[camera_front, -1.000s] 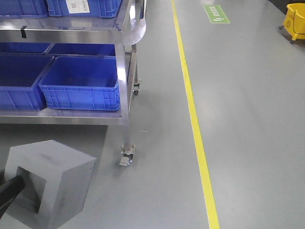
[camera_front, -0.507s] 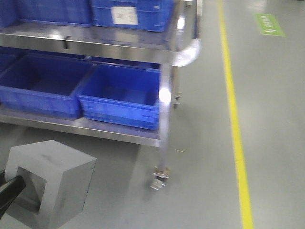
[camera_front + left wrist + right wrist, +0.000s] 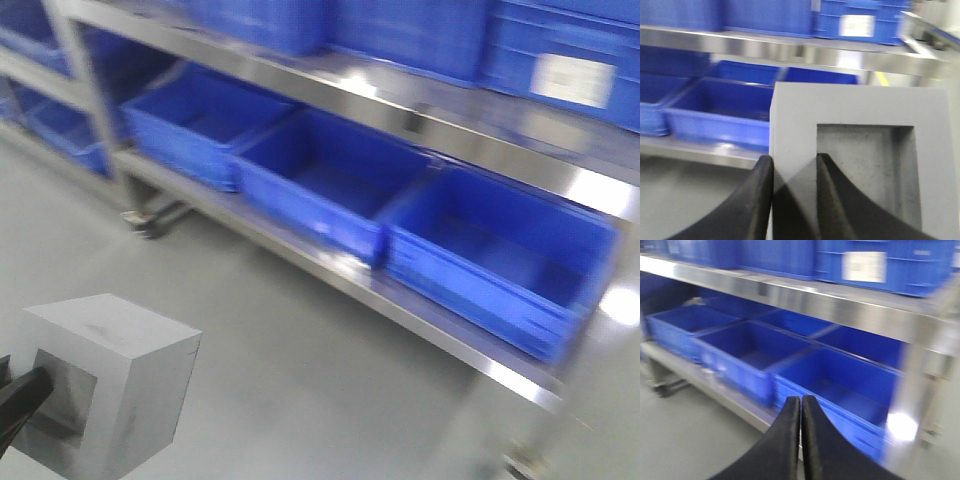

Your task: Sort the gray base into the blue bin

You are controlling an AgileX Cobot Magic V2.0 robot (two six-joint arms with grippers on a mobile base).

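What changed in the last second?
The camera swung left: the steel rack with its blue bins now fills the front view, and the yellow floor line has slid out. Nothing was grabbed or dropped. The left pincer still grips the gray base in the same spot; the right pincer is shut, empty.

The base (image 3: 110, 385) sits near left, with the left gripper (image 3: 795, 161) straddling one wall of its frame: one finger inside the recess, one outside. Beyond it, across the floor (image 3: 300, 380), a shelf rack (image 3: 330, 265) runs from far left to near right — three bins (image 3: 330, 185) side by side on its lower shelf, crates (image 3: 410, 35) on the shelf above.
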